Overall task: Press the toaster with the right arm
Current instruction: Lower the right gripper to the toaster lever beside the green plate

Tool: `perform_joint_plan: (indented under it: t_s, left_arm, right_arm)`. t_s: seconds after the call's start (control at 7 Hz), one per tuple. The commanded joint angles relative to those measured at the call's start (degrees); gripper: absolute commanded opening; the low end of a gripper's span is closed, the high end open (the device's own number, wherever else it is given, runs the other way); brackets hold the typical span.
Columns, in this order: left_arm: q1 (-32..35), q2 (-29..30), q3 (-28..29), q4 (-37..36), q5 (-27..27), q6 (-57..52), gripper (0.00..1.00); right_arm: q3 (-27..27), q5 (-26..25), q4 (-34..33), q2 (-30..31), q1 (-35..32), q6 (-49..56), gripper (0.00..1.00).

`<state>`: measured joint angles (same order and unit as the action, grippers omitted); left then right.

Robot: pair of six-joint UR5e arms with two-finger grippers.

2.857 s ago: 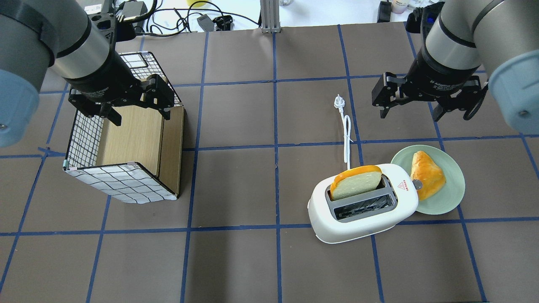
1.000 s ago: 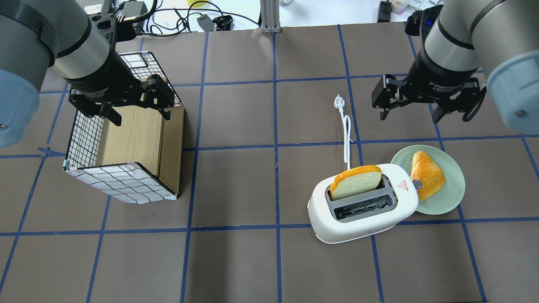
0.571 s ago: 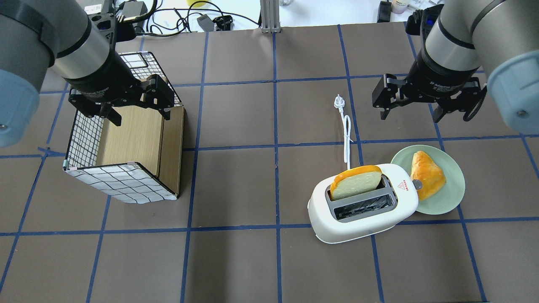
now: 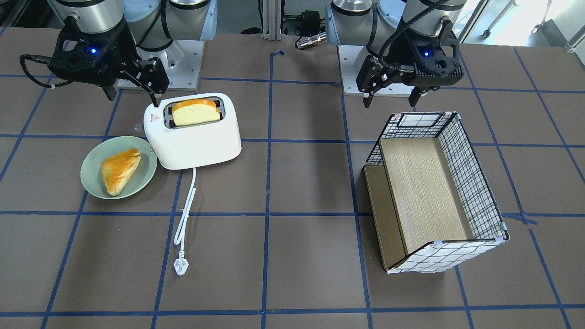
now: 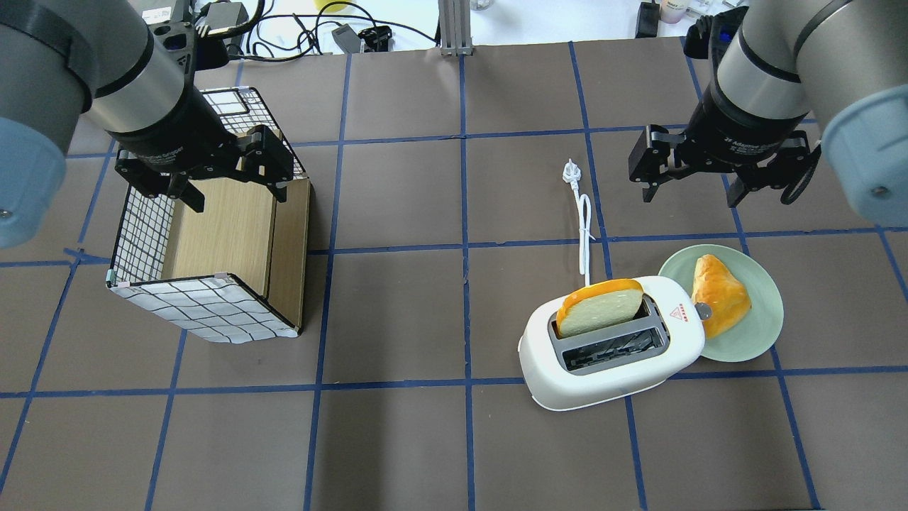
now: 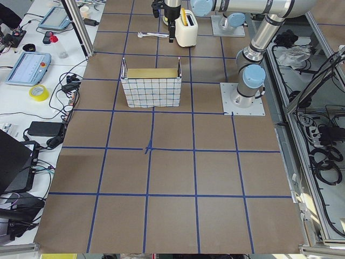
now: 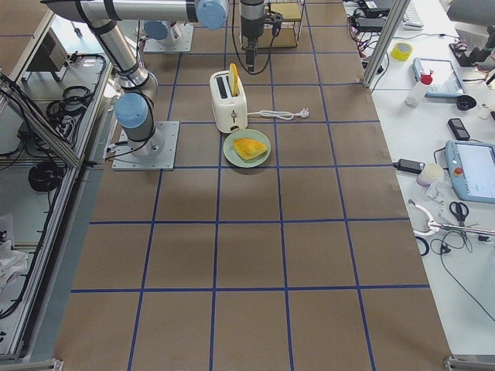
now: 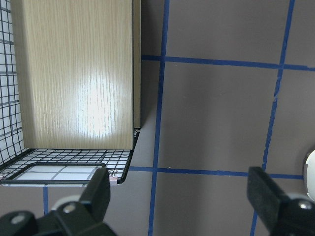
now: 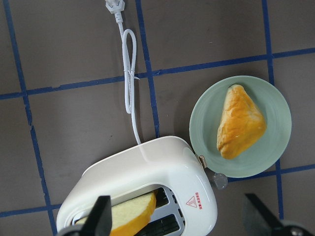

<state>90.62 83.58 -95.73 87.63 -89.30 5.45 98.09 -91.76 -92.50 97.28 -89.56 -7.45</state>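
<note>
Robotics lab: blue-taped grid table (image 5: pixel 397 206), teach pendants (image 7: pixel 473 171), cable clutter (image 6: pixel 322 157).

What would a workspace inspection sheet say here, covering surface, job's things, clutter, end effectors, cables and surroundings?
Surface: brown table, blue grid lines.
Job's things: white toaster upright, bread slice standing in one slot.
Clutter: green plate with pastry beside the toaster; wire basket with wooden panels.
End effectors: right end effector open, apart from toaster; left end effector open, above basket's edge.
Cables: toaster cord loose, plug lying on table.
Surroundings: tape roll, tablets on side benches.
</note>
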Motion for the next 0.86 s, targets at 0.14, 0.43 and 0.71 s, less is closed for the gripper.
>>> perform_joint_plan:
  t_s: [0.14, 0.43, 0.71]
  left_arm:
    - [0.0, 0.0, -0.1, 0.0, 0.0, 0.0, 1.00]
    - [0.0, 0.0, 0.0, 0.0, 0.0, 0.0, 1.00]
    - [0.0, 0.0, 0.0, 0.0, 0.0, 0.0, 1.00]
  right_arm:
    - [0.0, 0.2, 0.6, 0.0, 0.1, -0.1, 0.00]
    - [-0.1, 0.7, 2.1, 0.0, 1.0, 0.8, 0.00]
    - [0.0, 1.1, 3.9, 0.0, 8.0, 10.7, 0.00]
